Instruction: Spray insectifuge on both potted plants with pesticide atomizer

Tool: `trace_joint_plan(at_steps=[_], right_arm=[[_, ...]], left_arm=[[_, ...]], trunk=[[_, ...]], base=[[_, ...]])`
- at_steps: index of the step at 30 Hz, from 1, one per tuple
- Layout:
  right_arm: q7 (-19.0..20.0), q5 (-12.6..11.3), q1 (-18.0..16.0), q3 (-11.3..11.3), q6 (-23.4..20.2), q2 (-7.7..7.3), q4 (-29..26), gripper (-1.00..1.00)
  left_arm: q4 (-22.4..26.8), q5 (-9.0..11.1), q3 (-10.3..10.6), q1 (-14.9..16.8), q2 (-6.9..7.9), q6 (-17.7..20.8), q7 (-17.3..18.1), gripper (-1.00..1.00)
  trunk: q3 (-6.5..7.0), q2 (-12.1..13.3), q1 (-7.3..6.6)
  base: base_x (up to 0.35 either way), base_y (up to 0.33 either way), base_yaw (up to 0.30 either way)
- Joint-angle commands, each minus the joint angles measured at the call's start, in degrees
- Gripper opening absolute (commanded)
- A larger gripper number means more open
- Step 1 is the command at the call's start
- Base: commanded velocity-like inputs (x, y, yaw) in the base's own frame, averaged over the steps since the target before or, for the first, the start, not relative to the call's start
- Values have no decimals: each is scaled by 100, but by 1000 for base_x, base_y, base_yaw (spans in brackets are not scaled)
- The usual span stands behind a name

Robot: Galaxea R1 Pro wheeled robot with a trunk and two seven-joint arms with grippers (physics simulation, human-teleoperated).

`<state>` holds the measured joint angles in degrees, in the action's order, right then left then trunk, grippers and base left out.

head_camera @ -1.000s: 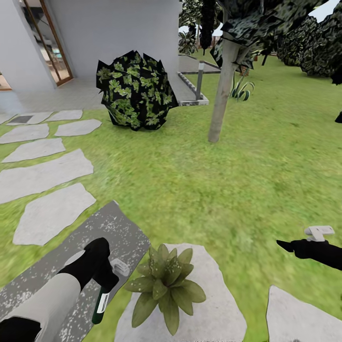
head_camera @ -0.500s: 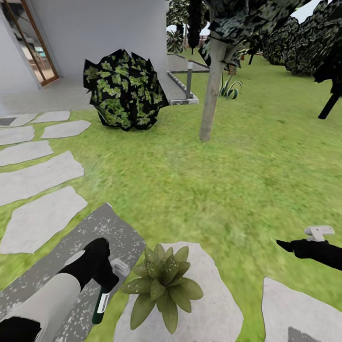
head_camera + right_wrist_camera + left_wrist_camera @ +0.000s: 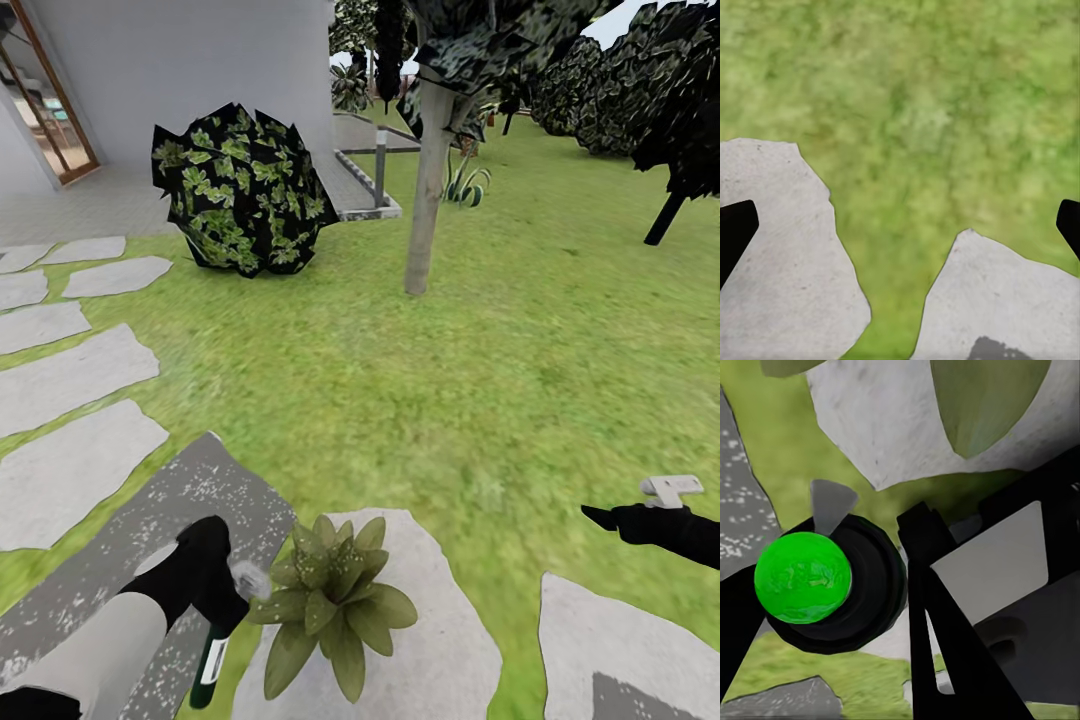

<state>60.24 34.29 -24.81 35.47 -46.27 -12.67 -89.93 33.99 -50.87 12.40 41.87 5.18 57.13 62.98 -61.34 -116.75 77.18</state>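
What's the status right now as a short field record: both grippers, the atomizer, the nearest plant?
left gripper: shut on the pesticide atomizer, bottle hanging down beside the plant
right gripper: open, nothing between its fingers, over grass and stepping stones
potted plant: on a flat stone, just right of the bottle
spray: a faint grey puff at the gripper's plant side
second potted plant: cannot tell

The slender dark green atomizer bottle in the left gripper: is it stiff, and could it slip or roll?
The slender dark green atomizer bottle looks rigid, hanging straight below the left gripper. Its round glossy body could slide between the black fingers. If dropped, it would probably roll.
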Motion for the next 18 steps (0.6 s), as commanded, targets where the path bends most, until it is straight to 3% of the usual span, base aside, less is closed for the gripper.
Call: trace_joint_plan(at_steps=[1, 18], right_arm=[[58, 52, -6, 5, -22, 0, -7, 100], [58, 52, -9, 2, -22, 2, -7, 100]], left_arm=[[11, -46, 22, -13, 5, 30, 58, -100], [19, -51, -9, -109, 9, 42, 41, -100]], trunk=[[-5, -2, -1], [-5, -2, -1]], base=[[0, 0, -3], [0, 0, 0]])
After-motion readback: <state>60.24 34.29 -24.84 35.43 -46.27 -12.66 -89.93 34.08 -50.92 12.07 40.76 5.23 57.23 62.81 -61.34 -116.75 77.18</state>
